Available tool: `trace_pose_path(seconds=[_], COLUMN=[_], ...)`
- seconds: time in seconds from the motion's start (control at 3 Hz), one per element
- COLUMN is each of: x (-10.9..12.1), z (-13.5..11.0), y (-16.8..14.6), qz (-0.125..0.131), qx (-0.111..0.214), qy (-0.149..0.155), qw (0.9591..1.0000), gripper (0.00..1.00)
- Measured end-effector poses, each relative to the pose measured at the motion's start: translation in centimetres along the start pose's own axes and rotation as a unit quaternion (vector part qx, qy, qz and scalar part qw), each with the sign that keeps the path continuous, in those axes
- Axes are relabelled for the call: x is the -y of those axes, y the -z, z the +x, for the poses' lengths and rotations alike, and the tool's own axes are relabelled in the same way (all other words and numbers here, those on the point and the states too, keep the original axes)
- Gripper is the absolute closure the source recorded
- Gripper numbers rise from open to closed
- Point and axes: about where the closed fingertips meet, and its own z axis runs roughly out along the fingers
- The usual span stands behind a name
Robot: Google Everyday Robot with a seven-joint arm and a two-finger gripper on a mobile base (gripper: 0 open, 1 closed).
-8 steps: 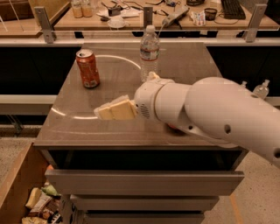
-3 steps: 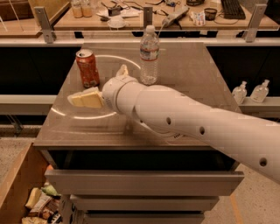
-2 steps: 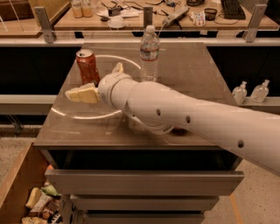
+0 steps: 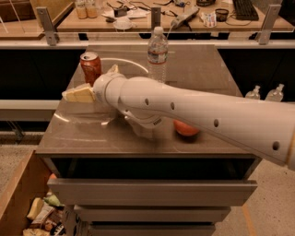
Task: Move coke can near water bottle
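The coke can (image 4: 91,66) stands upright near the back left of the grey table (image 4: 216,92). The water bottle (image 4: 157,53) stands upright at the back middle, about one bottle height to the right of the can. My gripper (image 4: 95,82) is just in front of the can, at its lower right. It is open: one cream finger (image 4: 78,95) points left below the can, and the other finger (image 4: 112,69) sticks up to the can's right. It holds nothing. My white arm crosses the table from the right.
A red apple (image 4: 186,129) lies partly hidden under my arm at the front of the table. Two small pump bottles (image 4: 265,92) stand off to the right. A drawer (image 4: 152,191) stands open below. A box of litter (image 4: 39,214) sits at lower left. A cluttered desk (image 4: 138,14) is behind.
My gripper has moved left and back across the table, from the middle to just in front of the coke can. The can and the bottle have not moved.
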Motion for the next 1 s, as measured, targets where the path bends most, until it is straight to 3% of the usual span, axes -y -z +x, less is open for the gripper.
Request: trace_pose_path(seconds=[0.33,0.67,1.0], x=[0.5,1.6,2.0], z=[0.1,0.2,0.2], y=[-2.8,-4.8,-5.9], qz=[-0.01,-0.015,-0.019], qx=[0.004,0.007,0.001], qy=[0.01,0.021,0.025], qw=[0.9999,0.9996,0.9995], gripper=[0.0,0.19,0.49])
